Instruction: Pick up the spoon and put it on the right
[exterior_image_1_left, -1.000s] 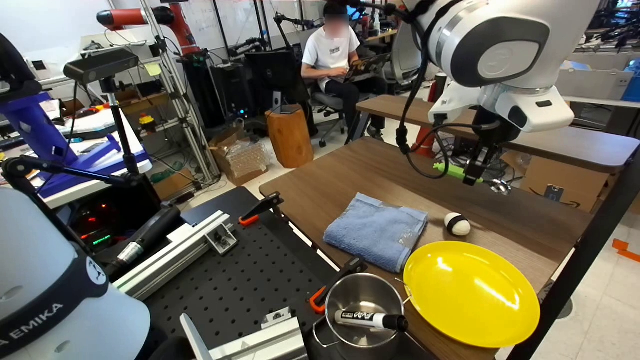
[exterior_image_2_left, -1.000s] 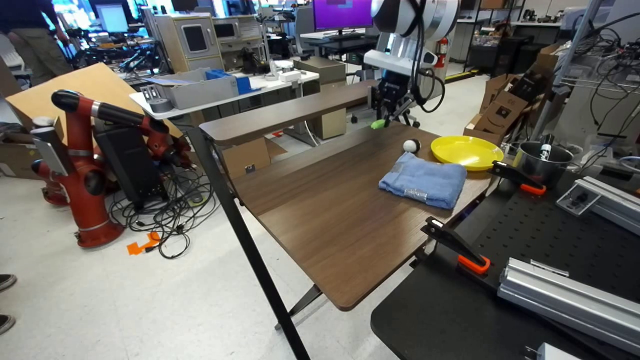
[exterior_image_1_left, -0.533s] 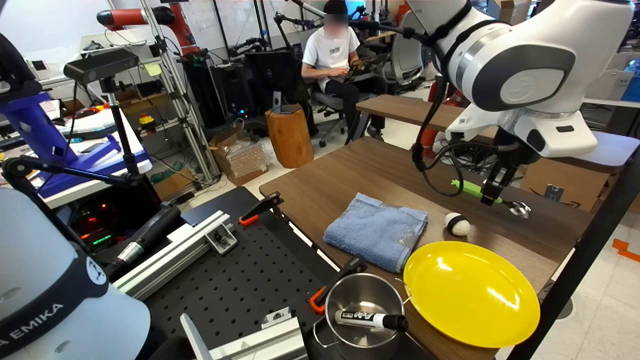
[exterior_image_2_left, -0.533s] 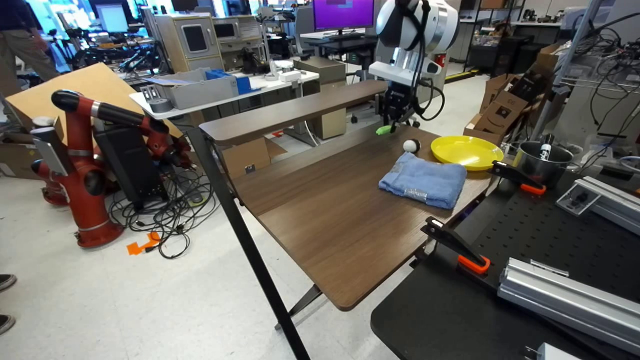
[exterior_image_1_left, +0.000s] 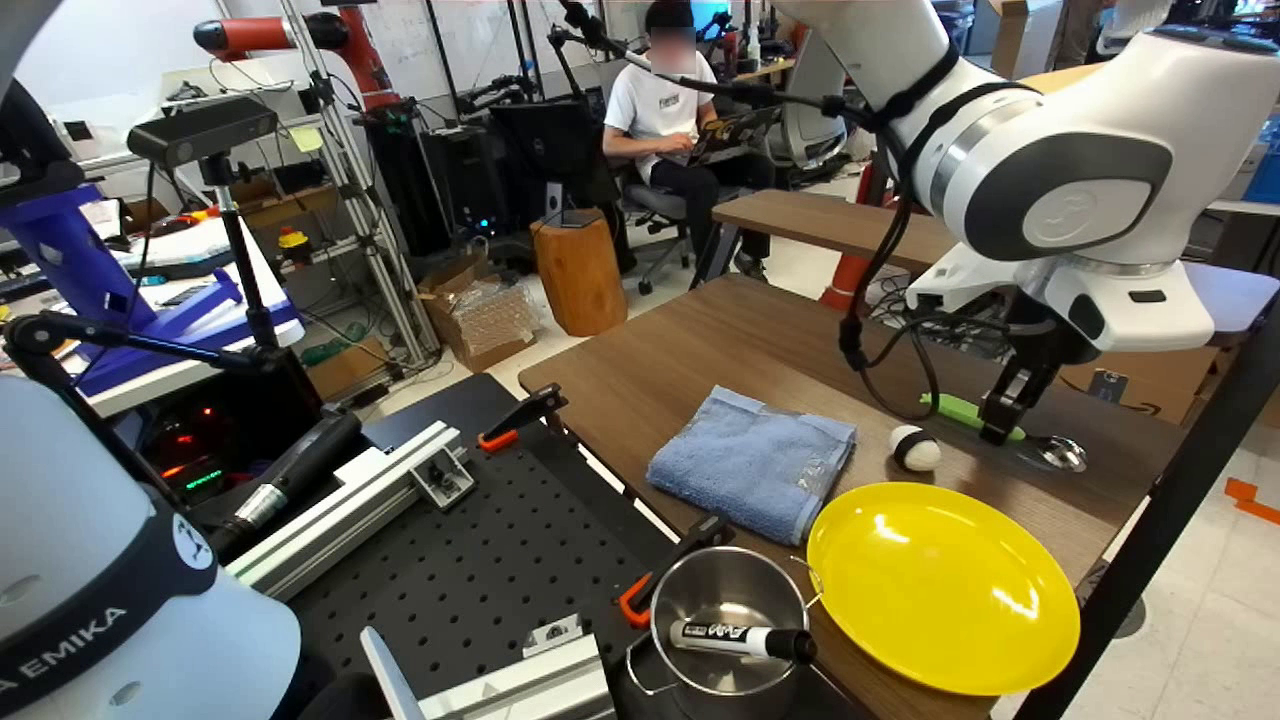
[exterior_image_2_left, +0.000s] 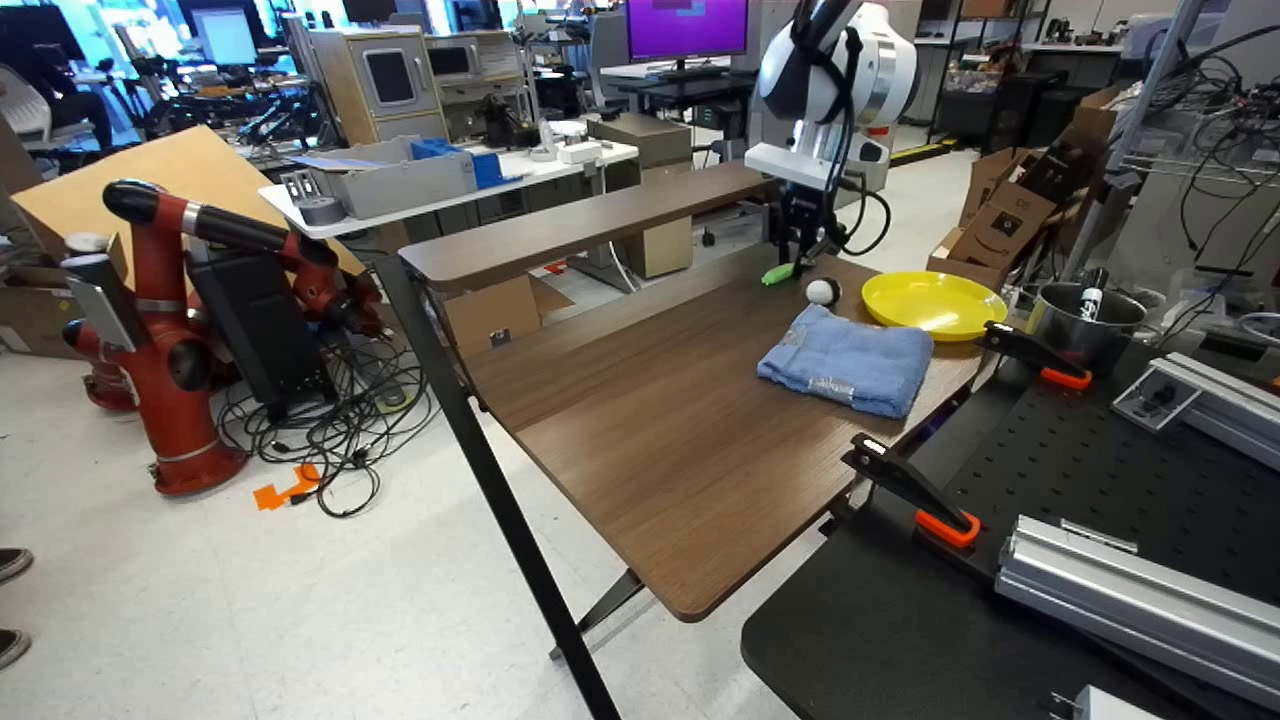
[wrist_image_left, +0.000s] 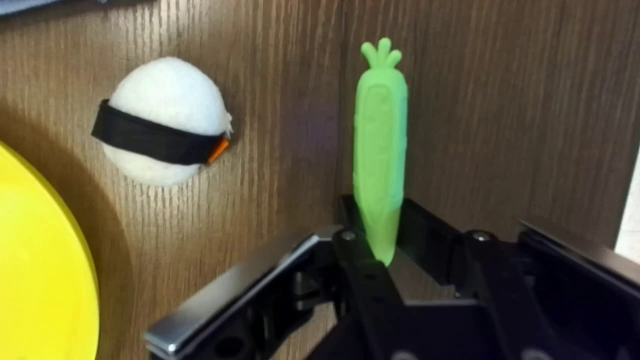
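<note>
Nearby, ball (wrist_image_left: 162, 120) between spoon (wrist_image_left: 380, 145) and plate (exterior_image_1_left: 940, 590), cloth (exterior_image_1_left: 755, 462) beside plate

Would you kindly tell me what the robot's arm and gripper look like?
The rounded white arm has a dark grey oval panel, a silver ring, black straps and a looped black cable. A dark band on the base reads EMIKA. The gripper is black, with shiny metal plates on its sides.

My claw (exterior_image_1_left: 999, 426) sits lower now in both exterior views, and the spoon (exterior_image_1_left: 955, 409) in it comes down from well above the bench (exterior_image_1_left: 612, 368) to its top or just over it, toward a far corner.
</note>
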